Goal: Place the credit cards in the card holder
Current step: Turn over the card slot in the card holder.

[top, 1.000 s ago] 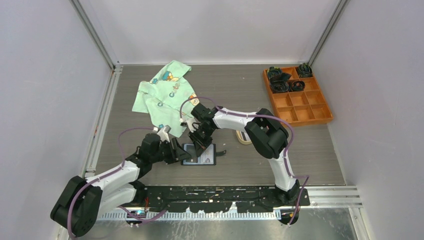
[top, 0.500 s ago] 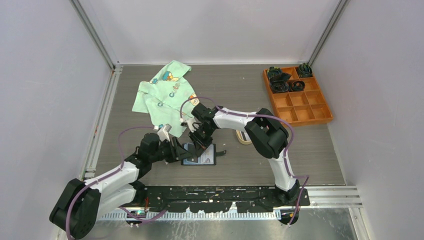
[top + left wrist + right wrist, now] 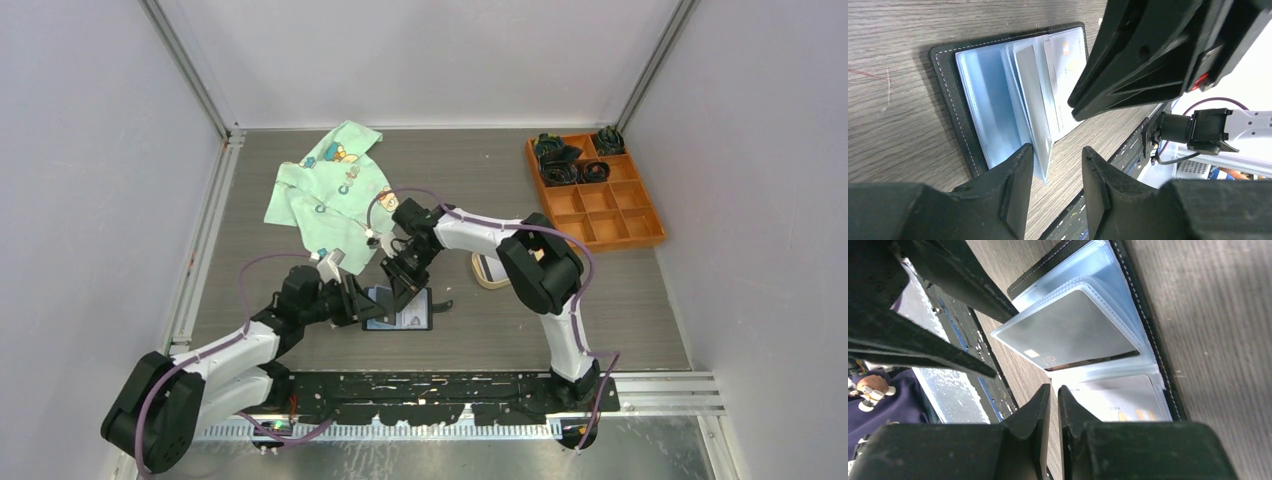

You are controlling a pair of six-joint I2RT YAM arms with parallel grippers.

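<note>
The left gripper [image 3: 1057, 160], jaws apart, straddles the card holder's [image 3: 945, 90] raised sleeves [image 3: 1030, 95], likely propping them open, while the barely parted, empty right gripper [image 3: 1054, 390] hangs just above.

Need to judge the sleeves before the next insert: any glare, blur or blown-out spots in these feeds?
Left wrist: card holder sharp, left pincer fingers dark and soft, far right blown white. Right wrist: sleeves crisp with mild sheen, right pincer fingers blurred. Top external: even light, no glare, holder tiny.
</note>
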